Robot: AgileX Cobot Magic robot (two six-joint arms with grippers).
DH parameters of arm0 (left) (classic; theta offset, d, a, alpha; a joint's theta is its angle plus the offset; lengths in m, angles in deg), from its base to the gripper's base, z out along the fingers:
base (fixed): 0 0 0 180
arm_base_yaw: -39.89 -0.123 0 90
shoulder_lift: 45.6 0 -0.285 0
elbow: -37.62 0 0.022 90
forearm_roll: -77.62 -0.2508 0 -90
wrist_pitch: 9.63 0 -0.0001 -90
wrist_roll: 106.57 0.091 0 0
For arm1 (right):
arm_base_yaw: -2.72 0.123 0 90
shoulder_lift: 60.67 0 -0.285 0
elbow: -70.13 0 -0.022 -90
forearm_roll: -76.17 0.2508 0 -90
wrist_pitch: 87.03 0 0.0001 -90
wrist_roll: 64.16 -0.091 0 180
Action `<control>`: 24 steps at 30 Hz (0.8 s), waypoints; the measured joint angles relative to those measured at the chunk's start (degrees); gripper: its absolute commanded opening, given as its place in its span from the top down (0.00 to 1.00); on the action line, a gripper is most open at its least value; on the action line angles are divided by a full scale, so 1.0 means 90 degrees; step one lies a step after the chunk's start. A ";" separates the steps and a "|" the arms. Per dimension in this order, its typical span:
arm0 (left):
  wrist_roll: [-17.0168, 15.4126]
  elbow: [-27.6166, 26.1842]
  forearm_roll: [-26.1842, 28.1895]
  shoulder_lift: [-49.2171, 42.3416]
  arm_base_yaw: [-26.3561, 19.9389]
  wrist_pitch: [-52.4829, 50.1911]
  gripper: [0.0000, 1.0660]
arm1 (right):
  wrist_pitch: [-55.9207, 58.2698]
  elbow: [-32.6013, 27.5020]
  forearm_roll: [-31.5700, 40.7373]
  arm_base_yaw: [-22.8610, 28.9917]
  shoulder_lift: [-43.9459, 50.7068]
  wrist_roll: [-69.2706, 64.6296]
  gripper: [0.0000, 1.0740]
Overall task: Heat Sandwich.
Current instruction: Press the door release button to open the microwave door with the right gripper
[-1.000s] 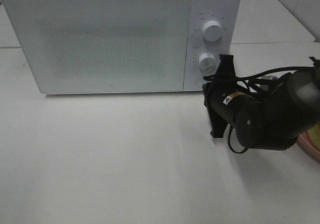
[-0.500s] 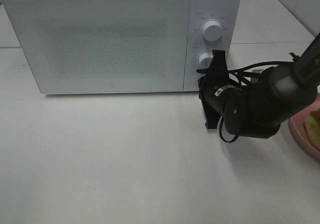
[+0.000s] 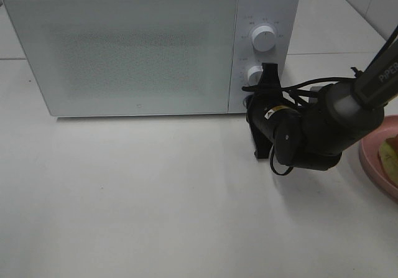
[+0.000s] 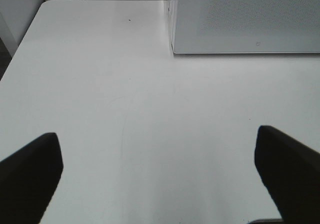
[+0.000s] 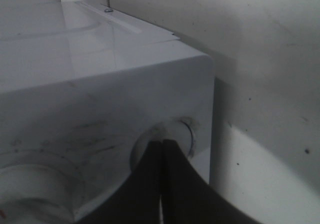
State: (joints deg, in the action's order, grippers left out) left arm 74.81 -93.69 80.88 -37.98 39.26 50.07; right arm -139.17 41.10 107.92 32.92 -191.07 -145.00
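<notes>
The white microwave [image 3: 124, 48] stands at the back with its door shut. My right gripper [image 3: 251, 101] is shut, its tips against the panel's lower right corner, below the two knobs [image 3: 263, 38]. In the right wrist view the right gripper [image 5: 162, 143] touches a round button [image 5: 186, 134] with its closed tips. Only a yellow-green sliver of the sandwich [image 3: 392, 157] shows at the right edge, on its pink plate [image 3: 372, 165]. My left gripper [image 4: 160, 179] hangs open over bare table, nothing between its fingers [image 4: 30, 176].
The white table [image 3: 155, 197] stretches in front of the microwave. The right arm and its cables [image 3: 317, 129] lie between the microwave's panel and the plate. A wall corner stands at the far right.
The right arm has swung left and closer to the microwave, bringing its shut tips to the panel's lower corner. More of the pink plate has come into view.
</notes>
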 measured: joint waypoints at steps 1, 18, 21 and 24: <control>0.0000 0.0000 0.0000 0.0000 0.0000 0.0000 0.06 | -0.0038 0.0000 0.0013 0.0000 0.0000 0.0019 1.00; 0.0000 0.0000 0.0000 0.0000 0.0000 0.0000 0.06 | -0.0095 0.0013 -0.0006 -0.0115 -0.0013 0.0057 1.00; 0.0000 0.0000 0.0000 0.0000 0.0000 0.0000 0.06 | 0.0095 0.0178 0.0115 -0.0115 -0.0032 0.0185 1.00; 0.0000 0.0000 0.0000 0.0000 0.0000 0.0000 0.06 | 0.0178 0.0325 0.0191 -0.0115 -0.0115 0.0325 1.00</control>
State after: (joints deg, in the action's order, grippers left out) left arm 74.81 -93.69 80.88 -37.98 39.26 50.07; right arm -137.57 44.02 109.64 31.89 -192.10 -142.08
